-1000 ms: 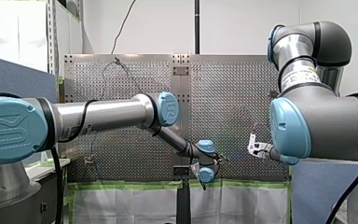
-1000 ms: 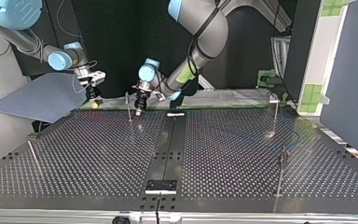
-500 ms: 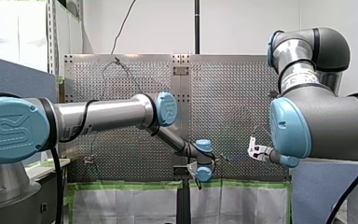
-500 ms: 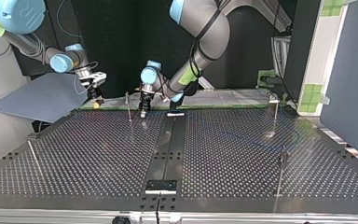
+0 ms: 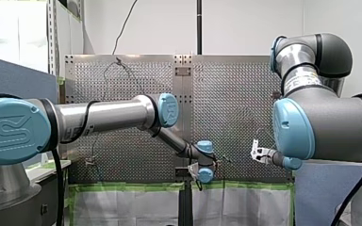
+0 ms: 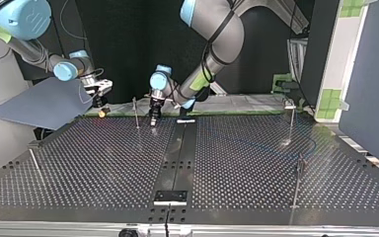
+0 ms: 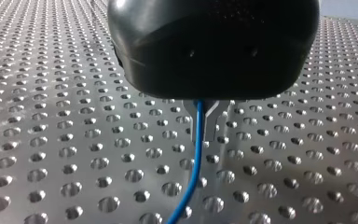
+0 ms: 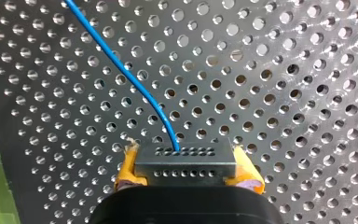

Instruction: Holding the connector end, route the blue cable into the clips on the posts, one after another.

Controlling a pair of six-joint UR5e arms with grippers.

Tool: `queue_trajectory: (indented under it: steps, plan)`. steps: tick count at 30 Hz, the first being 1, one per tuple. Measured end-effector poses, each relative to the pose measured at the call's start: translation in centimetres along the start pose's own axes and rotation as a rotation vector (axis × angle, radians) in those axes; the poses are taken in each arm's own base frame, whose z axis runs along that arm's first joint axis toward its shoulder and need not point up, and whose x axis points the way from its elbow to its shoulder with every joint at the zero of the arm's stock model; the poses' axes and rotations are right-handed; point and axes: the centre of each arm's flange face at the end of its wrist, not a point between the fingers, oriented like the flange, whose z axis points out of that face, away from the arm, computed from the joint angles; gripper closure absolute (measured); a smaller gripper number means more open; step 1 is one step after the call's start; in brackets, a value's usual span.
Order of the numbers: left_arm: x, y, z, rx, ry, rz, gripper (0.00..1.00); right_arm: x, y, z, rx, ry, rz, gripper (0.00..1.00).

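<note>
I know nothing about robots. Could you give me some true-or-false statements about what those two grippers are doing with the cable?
My right gripper clamps the grey connector between yellow pads. True.
The cable leaving the connector is red. False: it is blue.
My left gripper holds a screwdriver. False: the cable runs between its metal fingers.
The table is perforated metal. True.

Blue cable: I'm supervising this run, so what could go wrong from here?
My left gripper pinches the blue cable low over the perforated table; its fingertips could scrape it.
The thin post stands close beside that gripper; a sideways move might knock it.
Tension could tug the connector from my right gripper.
</note>
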Motion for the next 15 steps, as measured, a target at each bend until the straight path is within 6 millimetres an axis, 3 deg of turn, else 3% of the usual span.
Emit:
queue_trajectory:
  steps: [9, 11, 12, 13, 14, 15]
  plan:
    - [-0.12, 0.48, 0.18, -0.010, 0.002, 0.016, 1.00, 0.46, 0.33, 0.52, 0.000, 0.004, -0.004, 1.00]
    - [-0.09, 0.38, 0.07, -0.011, 0.009, 0.026, 0.83, 0.46, 0.33, 0.54, 0.001, 0.003, -0.004, 1.00]
    - [-0.07, 0.31, -0.02, -0.011, 0.016, 0.034, 0.83, 0.45, 0.33, 0.53, 0.001, 0.002, -0.004, 1.00]
    - [-0.07, 0.25, -0.08, -0.011, 0.022, 0.040, 0.67, 0.39, 0.32, 0.51, 0.001, 0.000, -0.003, 1.00]
    - [-0.05, 0.21, -0.15, -0.011, 0.028, 0.047, 0.57, 0.36, 0.31, 0.50, 0.001, -0.001, -0.003, 1.00]
    - [0.00, 0.13, -0.26, -0.008, 0.038, 0.057, 0.57, 0.33, 0.31, 0.49, 0.001, -0.002, -0.003, 1.00]
